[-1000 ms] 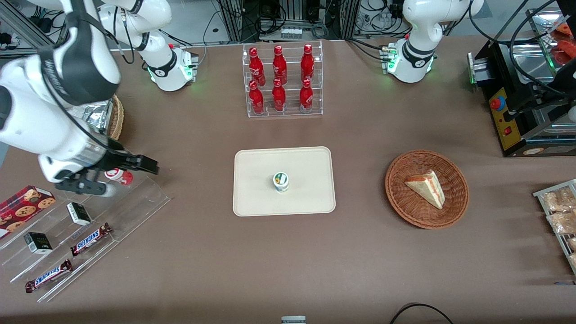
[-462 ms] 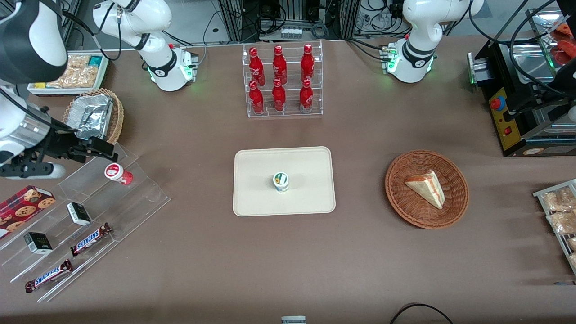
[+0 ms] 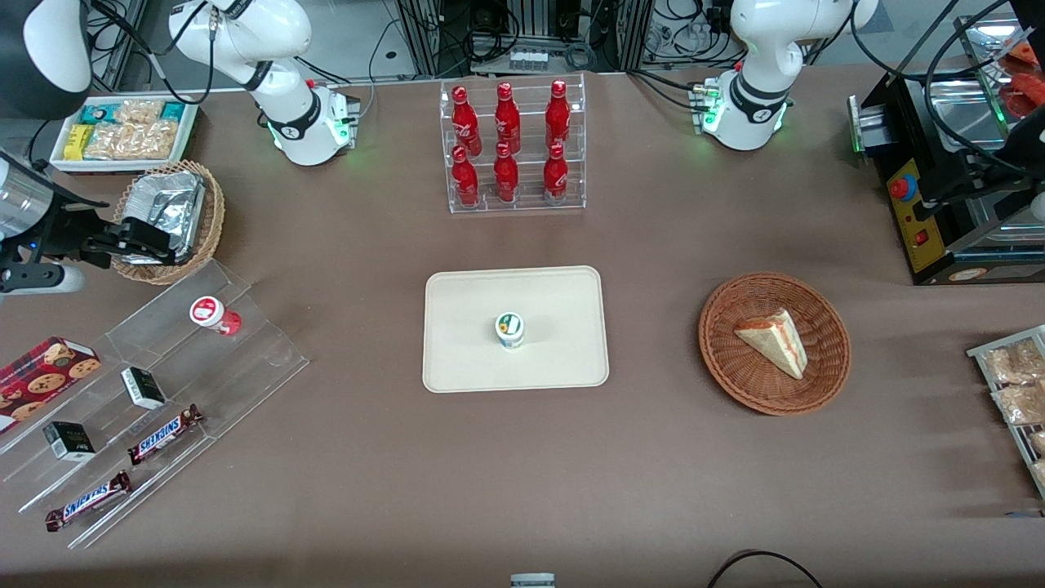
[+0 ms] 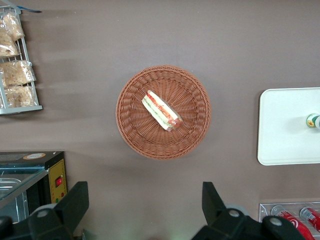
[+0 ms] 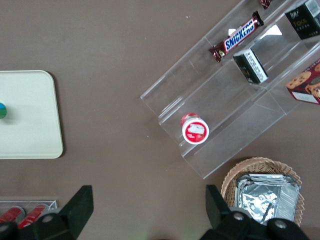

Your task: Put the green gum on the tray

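The green gum (image 3: 509, 330), a small white canister with a green-and-orange lid, stands upright near the middle of the cream tray (image 3: 465, 343). It also shows in the right wrist view (image 5: 2, 111) on the tray (image 5: 30, 115), and in the left wrist view (image 4: 313, 120) on the tray (image 4: 282, 125). My right gripper (image 3: 151, 242) is open and empty. It hangs high toward the working arm's end of the table, over the edge of the foil basket and well away from the tray. In the right wrist view the gripper (image 5: 148, 207) has bare table between its fingers.
A red-lidded canister (image 3: 208, 313) stands on the clear stepped shelf (image 3: 245, 359) with Snickers bars (image 3: 163, 434) and small black boxes. A wicker basket of foil (image 3: 171, 214), a white snack bin (image 3: 122, 135), a rack of red bottles (image 3: 510, 147) and a sandwich basket (image 3: 774, 343) stand around.
My right gripper has moved away from over the red-lidded canister, farther from the camera and toward the working arm's end, to the foil basket. The green gum has not moved.
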